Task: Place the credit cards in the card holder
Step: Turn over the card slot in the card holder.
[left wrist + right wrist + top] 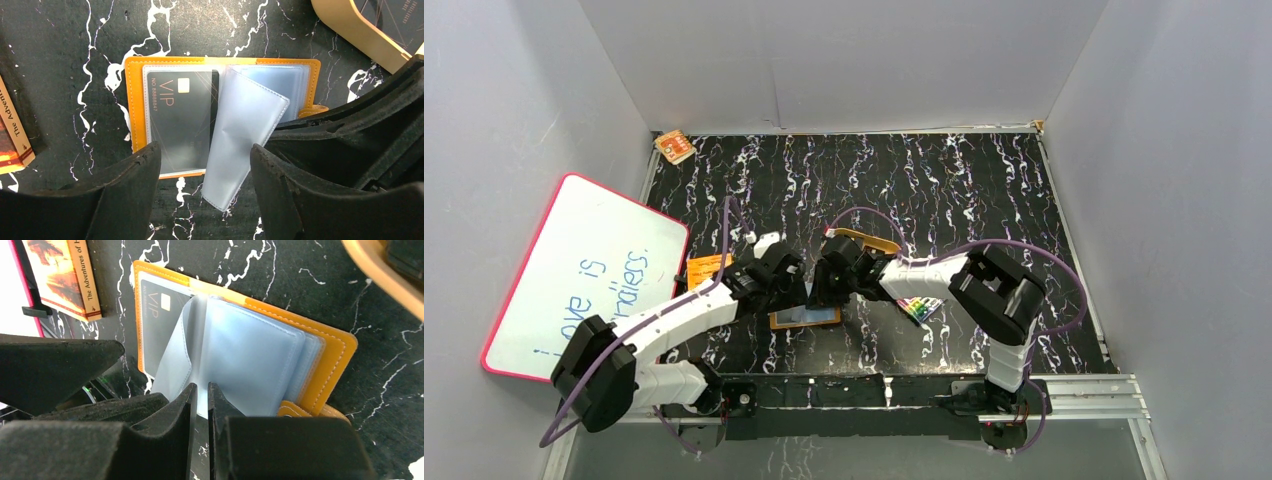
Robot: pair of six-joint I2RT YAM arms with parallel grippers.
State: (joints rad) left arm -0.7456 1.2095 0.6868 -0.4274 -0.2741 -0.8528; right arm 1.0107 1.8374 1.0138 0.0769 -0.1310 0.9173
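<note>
Black white-veined table (984, 190), grey walls (844, 60). Card holder (804, 318) open at centre, credit card (185, 115) in its left pocket. Left gripper (205, 150) spread; right gripper (200, 390) nearly shut beside a clear sleeve (245, 130). Tan tray (350, 30) cut off upper right.

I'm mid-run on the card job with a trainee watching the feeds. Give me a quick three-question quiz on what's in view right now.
1. True or false: the card holder lies shut on the table with its snap tab fastened.
2. Fill in the word: the left gripper hangs over the holder's near edge with its jaws ____.
3. Where is the black VIP credit card?
A. in a clear sleeve inside the holder
B. in the left gripper's grip
C. lying loose beside the holder

Key: 1 false (it lies open, pages showing); 2 open; 3 A.
</note>
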